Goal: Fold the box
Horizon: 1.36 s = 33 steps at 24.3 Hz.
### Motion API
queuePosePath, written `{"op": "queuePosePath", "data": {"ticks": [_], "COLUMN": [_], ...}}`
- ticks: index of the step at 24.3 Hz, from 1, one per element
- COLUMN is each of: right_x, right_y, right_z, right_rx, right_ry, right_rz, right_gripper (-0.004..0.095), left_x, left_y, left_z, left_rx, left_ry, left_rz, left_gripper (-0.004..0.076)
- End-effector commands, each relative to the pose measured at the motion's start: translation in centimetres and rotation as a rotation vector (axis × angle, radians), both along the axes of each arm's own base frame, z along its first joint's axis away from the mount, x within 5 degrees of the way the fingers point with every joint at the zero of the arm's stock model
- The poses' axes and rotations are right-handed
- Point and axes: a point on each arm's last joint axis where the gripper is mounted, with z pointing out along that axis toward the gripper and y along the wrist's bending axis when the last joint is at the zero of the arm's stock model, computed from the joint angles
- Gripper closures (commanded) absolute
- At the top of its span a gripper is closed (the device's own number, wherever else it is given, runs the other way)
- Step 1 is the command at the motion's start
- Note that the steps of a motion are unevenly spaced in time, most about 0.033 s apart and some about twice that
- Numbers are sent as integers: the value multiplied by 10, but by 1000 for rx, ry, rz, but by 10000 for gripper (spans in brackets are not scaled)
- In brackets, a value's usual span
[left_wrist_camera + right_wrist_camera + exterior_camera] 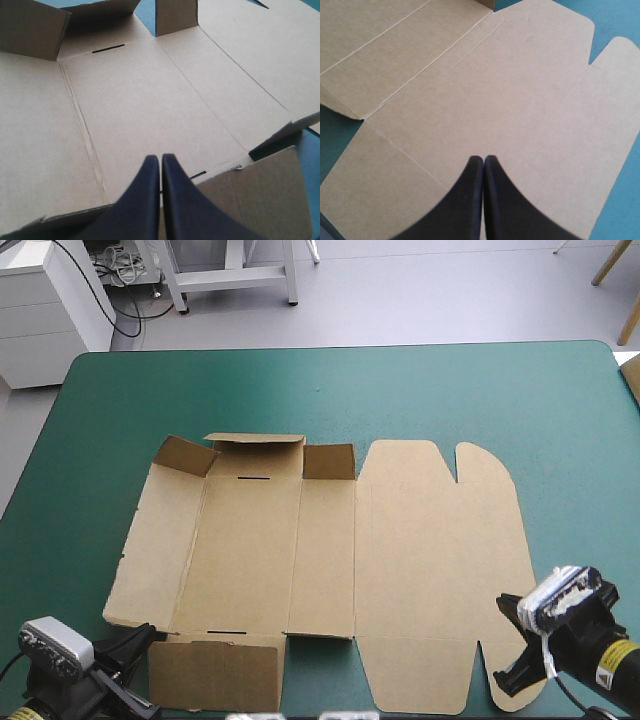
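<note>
While the brown box (330, 570) lies mostly flat toward the tabletop's (450, 390) near edge, far flaps (254, 440) raised, the left gripper (160, 159) and right gripper (483, 159) sit at its near corners, fingers (465, 200) pressed together.

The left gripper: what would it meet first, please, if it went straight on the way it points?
Probably the flat middle panel of the brown cardboard box, just ahead of the left gripper; its height above the board is unclear.

The teal-green table (330, 390) carries the brown box (330, 560), lying mostly flat toward six o'clock, its flaps (185, 455) raised at eleven.
</note>
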Motion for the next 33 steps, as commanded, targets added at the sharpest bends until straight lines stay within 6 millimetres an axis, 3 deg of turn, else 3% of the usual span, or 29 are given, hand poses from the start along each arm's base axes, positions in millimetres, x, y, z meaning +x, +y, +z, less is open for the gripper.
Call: {"op": "queuePosePath", "data": {"ticks": [1,3,5,9,10,21,26,33], "right_x": [-11,-18,-22,-24,-24,-24,-25,-25], "right_y": [-6,-10,-13,-12,-12,-12,-11,-11], "right_z": [-12,-25,-23,-23,-23,-23,-23,-23], "right_rx": [91,130,169,189,189,194,212,211], "right_ry": [-83,-101,-145,-138,-138,-134,-121,-122], "right_rz": [2,-7,-3,4,4,4,9,10], "right_gripper": [929,929,928,928,928,929,929,929], "left_x": [1,1,1,1,1,6,30,92], "left_y": [-1,-1,-1,-1,-1,-1,-6,-25], "left_z": [15,15,15,15,15,22,52,73], "left_rx": [-57,-61,-61,-60,-59,-132,-46,108], "left_ry": [-68,-65,-65,-66,-70,10,84,326], "left_rz": [1,-3,-3,-3,-2,61,91,111], "left_gripper": [731,715,637,330,298,340,340,340]}}
